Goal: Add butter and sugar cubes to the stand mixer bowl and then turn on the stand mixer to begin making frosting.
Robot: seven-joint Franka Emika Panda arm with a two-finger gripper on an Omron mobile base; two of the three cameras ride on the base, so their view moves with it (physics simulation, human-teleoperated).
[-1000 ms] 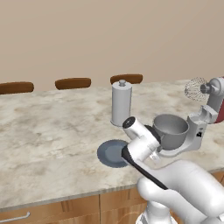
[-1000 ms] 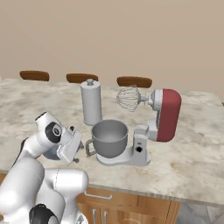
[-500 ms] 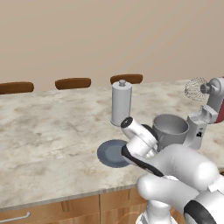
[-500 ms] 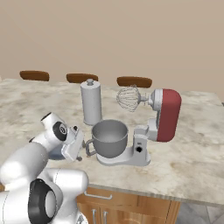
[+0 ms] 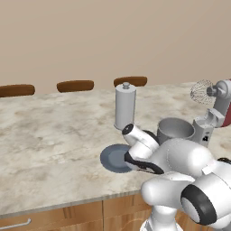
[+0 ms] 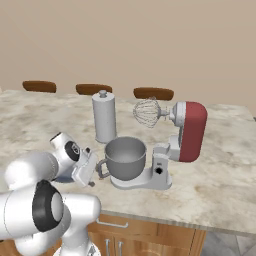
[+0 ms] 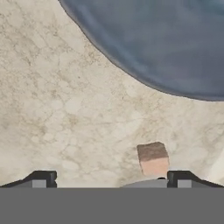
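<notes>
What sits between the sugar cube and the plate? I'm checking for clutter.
Nothing: in the hand view, bare marble counter separates the sugar cube from the plate.

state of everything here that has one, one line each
stand mixer: head tilted up, whisk clear of the bowl
stand mixer bowl: upright on the mixer base, looks empty
sugar cube: on the counter, off the plate, ungripped
plate: flat on the counter
hand: open, low over the counter
canister: upright, lidded
</notes>
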